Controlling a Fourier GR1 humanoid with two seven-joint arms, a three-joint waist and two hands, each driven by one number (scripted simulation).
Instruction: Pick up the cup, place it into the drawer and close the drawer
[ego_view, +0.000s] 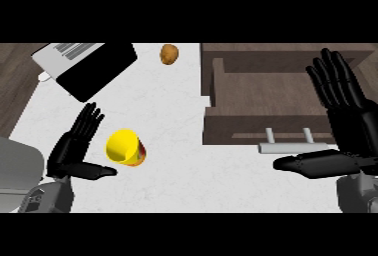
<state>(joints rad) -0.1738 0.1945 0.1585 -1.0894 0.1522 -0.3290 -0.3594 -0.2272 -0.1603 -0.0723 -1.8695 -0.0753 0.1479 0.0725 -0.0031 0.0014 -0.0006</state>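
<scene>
A yellow cup with a red-orange outside stands upright on the white counter, its mouth turned up. My left hand stands open just left of it, fingers straight, thumb pointing toward the cup, apart from it. At the right, the brown wooden drawer is pulled out and open, with a silver handle along its near front. My right hand is open with its fingers up over the drawer's right side and its thumb below the handle.
A black and silver appliance lies at the back left. A brown potato sits at the back centre. A grey object shows at the left edge. White counter spreads between the hands.
</scene>
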